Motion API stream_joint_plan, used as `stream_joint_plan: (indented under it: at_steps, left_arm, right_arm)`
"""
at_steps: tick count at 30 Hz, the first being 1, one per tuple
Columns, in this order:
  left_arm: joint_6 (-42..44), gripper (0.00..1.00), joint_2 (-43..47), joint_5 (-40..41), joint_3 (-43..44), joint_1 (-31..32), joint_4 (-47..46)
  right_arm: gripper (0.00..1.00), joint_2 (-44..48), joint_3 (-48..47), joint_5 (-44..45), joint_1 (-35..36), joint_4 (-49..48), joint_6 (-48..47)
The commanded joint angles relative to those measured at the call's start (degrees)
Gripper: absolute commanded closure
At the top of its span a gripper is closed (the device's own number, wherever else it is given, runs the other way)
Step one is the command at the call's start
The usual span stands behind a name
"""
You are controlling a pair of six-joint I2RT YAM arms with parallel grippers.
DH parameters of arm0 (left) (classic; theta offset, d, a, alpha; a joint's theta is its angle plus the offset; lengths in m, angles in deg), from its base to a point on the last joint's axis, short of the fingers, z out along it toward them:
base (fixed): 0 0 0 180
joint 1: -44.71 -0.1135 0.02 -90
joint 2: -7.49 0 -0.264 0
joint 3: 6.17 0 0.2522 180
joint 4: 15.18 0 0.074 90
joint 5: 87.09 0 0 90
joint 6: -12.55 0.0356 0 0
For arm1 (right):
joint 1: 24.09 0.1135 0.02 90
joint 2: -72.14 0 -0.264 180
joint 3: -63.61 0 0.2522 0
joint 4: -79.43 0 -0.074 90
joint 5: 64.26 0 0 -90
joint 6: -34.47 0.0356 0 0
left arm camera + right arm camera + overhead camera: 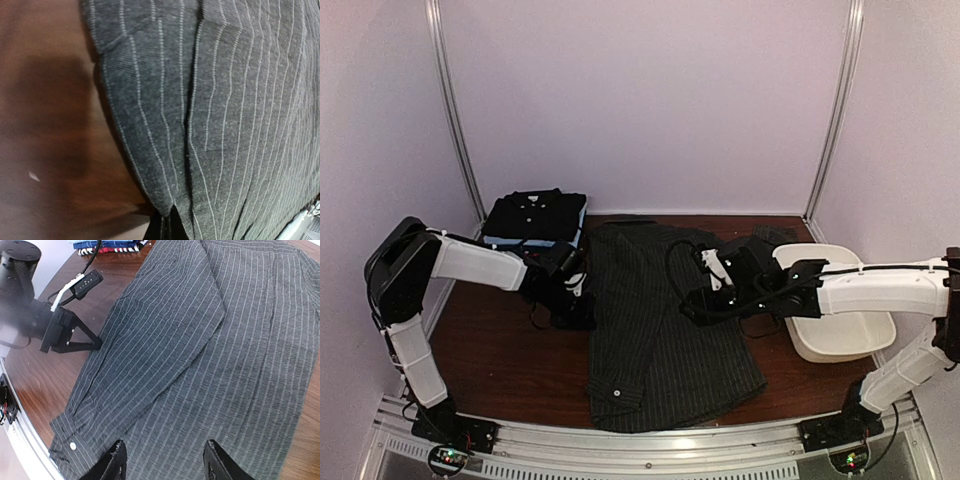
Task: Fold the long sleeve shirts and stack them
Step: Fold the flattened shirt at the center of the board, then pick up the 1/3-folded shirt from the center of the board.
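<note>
Near edge: the pinstriped shirt (pixel 660 320) lies flat on the table (pixel 490 350) in front of you, its lower end close to the near rail; a white button (pixel 73 445) shows at the near left corner; the right wrist view cuts off the corner itself.
Right claw (pixel 165 467): open, fingers (pixel 116 462) spread wide above the near half of the shirt; nothing between them; only the tips are in frame, so you cannot tell whether they touch the cloth.
Left claw (pixel 578 300): closed, low at the shirt's left edge; its own camera shows only dark tips at the very bottom, where a point of the folded edge meets them; whether cloth is pinched between them cannot be made out; the wood on that side is blurred.
Shirt middle: a flap is folded over from the left, its edge running diagonally across the stripes; the right arm hides part of the upper right.
Tub (pixel 840 345): white, right of the shirt, partly covered by the right arm.
Far left: a folded stack (pixel 533 215), black collared shirt on top, light blue beneath, just beyond the shirt's far left corner; lower layers are too dim to count.
</note>
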Motion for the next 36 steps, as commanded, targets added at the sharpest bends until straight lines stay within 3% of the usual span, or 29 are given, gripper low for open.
stream_joint_plan:
  at_steps: [1, 4, 9, 16, 20, 27, 36]
  left_arm:
    - [6.71, 1.00, -1.77, 3.94, 3.90, -6.09, 5.66]
    - [9.85, 1.00, -3.13, 3.64, 6.52, -10.37, 8.28]
    - [13.43, 0.99, -4.72, 5.56, 11.60, -12.29, 12.79]
    - [15.06, 0.68, -1.50, 7.82, 17.05, -12.49, 17.03]
    - [15.21, 0.64, 2.48, 9.90, 18.89, -11.57, 18.98]
    - [13.29, 0.63, 4.35, 8.21, 19.73, -2.92, 17.95]
    - [11.23, 0.63, -3.68, 4.08, 20.95, 9.01, 10.64]
  right_arm:
    - [0.46, 2.64, 1.17, 2.61, -0.66, -0.66, 1.06]
    - [0.46, 3.67, 1.83, 3.22, -1.29, -0.54, 1.45]
    - [0.45, 4.80, 1.48, 5.57, -6.06, -0.23, 1.01]
    - [0.43, 3.92, -1.97, 4.71, -17.98, -1.33, -2.14]
    - [0.43, 0.15, -5.22, 1.95, -23.52, -2.77, -3.56]
    - [0.45, -11.12, -11.39, -0.26, -29.05, -4.02, -5.04]
    - [0.48, -26.38, -27.56, 0.72, -35.02, -1.53, -7.27]
